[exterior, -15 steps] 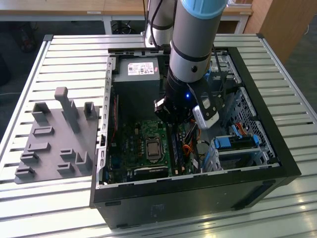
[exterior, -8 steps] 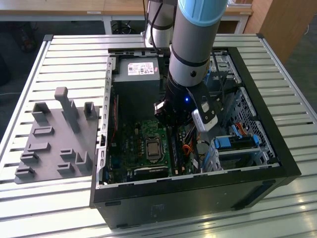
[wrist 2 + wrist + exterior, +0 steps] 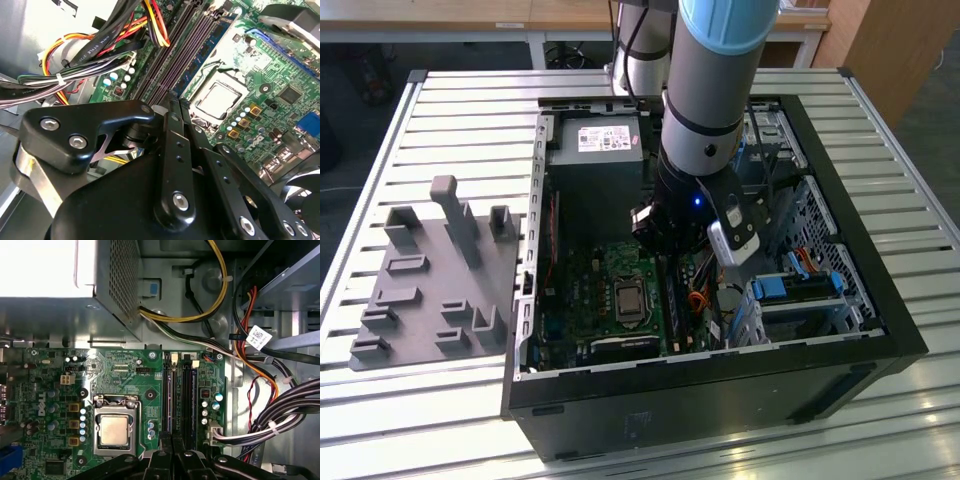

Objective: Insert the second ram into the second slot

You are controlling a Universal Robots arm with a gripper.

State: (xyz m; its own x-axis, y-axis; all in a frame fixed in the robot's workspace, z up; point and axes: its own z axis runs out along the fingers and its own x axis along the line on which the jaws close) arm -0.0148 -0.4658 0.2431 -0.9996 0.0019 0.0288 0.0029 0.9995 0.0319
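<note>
My gripper hangs low inside the open computer case, over the near end of the ram slots. Its two black fingers stand pressed together, shut, with nothing visible between them. The dark slots run in parallel beside the CPU socket. A thin blue board with dark chips stands seated in the slot on the CPU side. I cannot tell whether it is the second ram. In the exterior view the gripper sits under the wrist, just above the slots.
The power supply fills the case's far corner. Bundles of coloured cables and black ones lie close beside the slots. A drive bay with blue clips stands on the exterior view's right. A grey fixture plate lies outside the case.
</note>
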